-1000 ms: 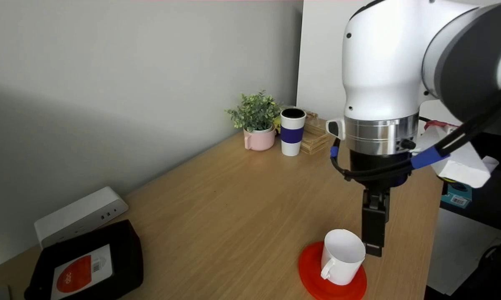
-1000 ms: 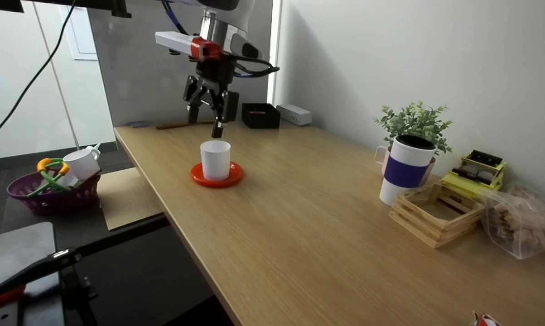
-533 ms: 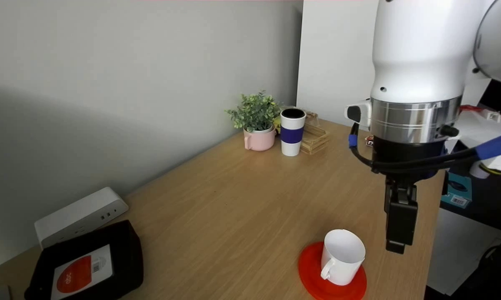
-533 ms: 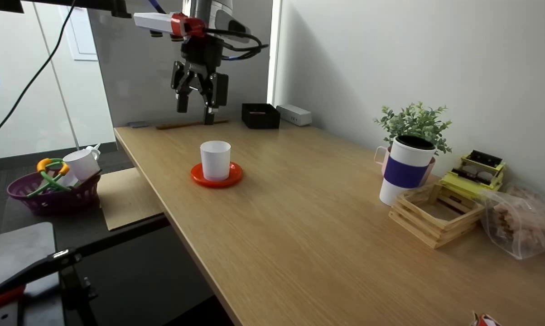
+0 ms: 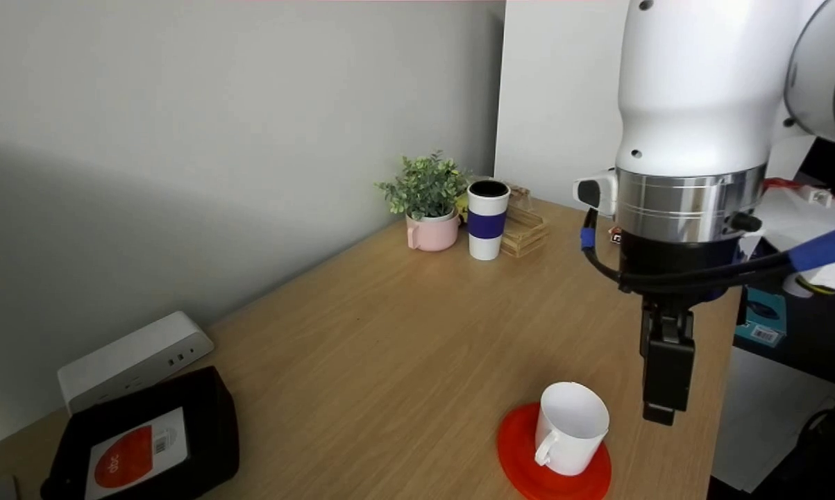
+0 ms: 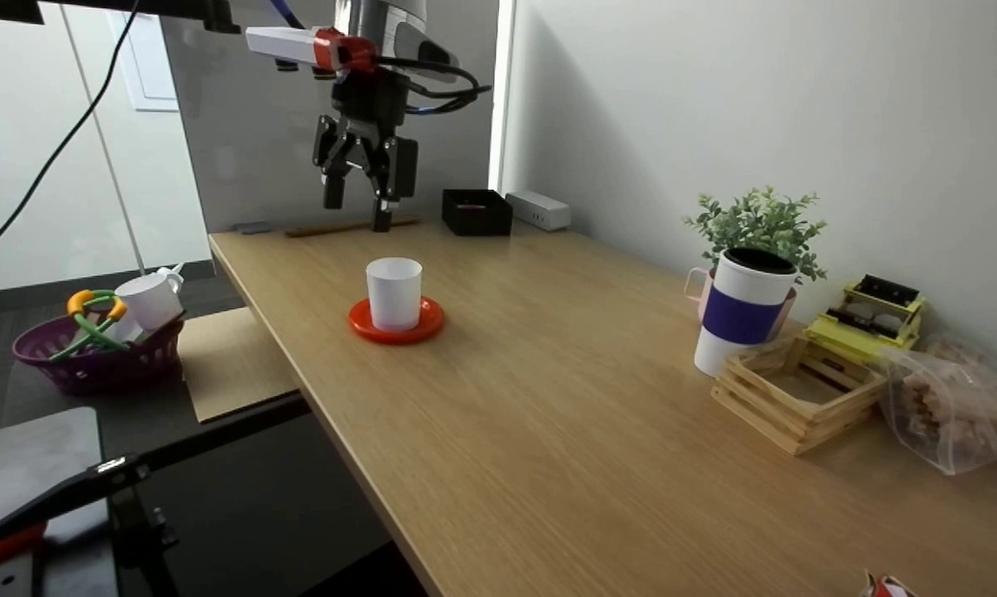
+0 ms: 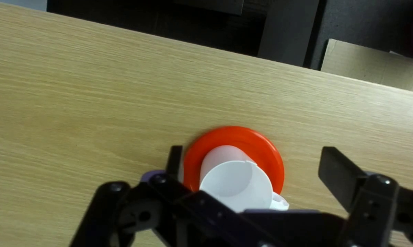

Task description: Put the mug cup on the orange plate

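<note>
My gripper (image 6: pixel 357 206): spread wide and holding nothing, raised in the air, apart from the white mug (image 6: pixel 394 294) in both exterior views.
My 2 fingers (image 7: pixel 336 175): in the wrist view they seem to flank the mug, but only by line of sight. If I dropped straight down trusting that view, I could clip the rim.
Mug handle (image 7: pixel 280 201): juts out past the plate's rim in the wrist view; a fingertip passing low might hook it and tip the mug.
White mug: upright on the orange plate (image 7: pixel 227 135), so I judge the task done; exact centring I cannot tell.
Orange plate: flat on the table (image 6: pixel 548 414), near its edge (image 7: pixel 206 51). A sideways bump could slide plate and mug together towards the drop.
Tall banded cup (image 6: pixel 738 319): well apart, beside the potted plant (image 6: pixel 755 220) and wooden crate (image 6: pixel 759 406); only a wide, low swing would threaten it.
</note>
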{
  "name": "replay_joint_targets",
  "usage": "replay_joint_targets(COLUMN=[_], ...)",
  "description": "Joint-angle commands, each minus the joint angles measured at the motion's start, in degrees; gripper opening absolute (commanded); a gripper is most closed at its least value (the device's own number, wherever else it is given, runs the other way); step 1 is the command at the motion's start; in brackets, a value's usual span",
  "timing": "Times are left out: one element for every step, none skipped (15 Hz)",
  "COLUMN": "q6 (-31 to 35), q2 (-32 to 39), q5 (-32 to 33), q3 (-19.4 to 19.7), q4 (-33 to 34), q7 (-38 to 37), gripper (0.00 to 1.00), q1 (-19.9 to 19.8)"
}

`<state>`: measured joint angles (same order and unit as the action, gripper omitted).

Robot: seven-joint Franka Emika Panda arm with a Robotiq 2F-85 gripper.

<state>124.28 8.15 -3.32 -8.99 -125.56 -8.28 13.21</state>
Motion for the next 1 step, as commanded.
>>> replay_joint_targets(q6=[-0.1], q2=[0.0], q5=[0.1], q3=[-0.6], q4=[0.1], q7=[-0.1], gripper=[1.0], q1=[-0.6])
